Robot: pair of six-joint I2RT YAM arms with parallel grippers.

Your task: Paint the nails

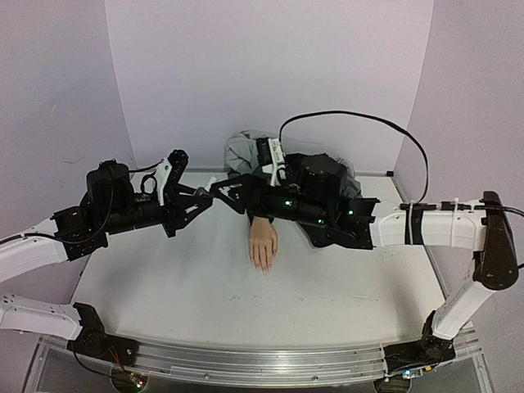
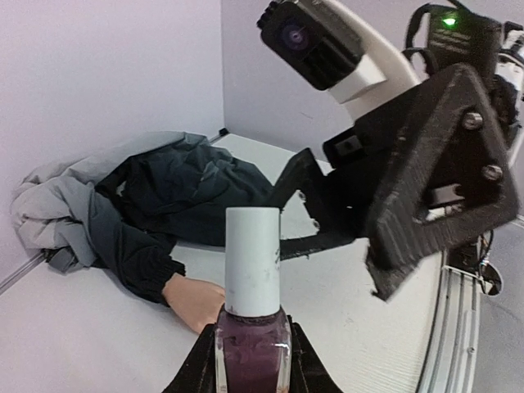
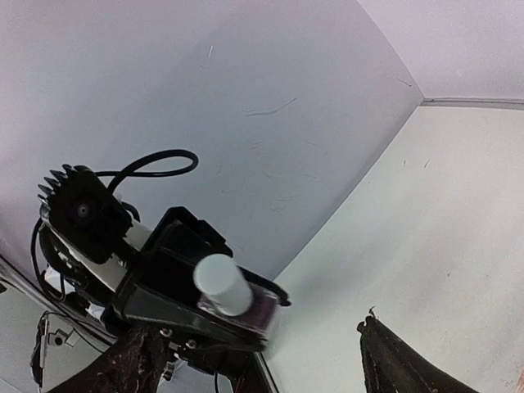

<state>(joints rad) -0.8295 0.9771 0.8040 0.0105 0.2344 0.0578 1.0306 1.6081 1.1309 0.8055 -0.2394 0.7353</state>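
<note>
Where sight fails: nails (image 1: 262, 266) too small to tell painted or bare; in the left wrist view the bottle (image 2: 252, 344) hides the mannequin (image 1: 263, 241) fingers; a jacket (image 1: 244, 149) covers its wrist.
Bottle: dark purple polish inside, white cap (image 2: 252, 260) on.
Left hand (image 2: 252, 372): pinching the bottle, upright.
Right hand (image 3: 258, 340): fingers spread, just beside the cap, apart from it.
Nails' place: on the tabletop (image 1: 180, 270), below the Right hand, toward the bases.

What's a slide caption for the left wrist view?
Left gripper grips the white-capped polish bottle; right gripper open near its cap, mannequin hand on the table behind.
</note>
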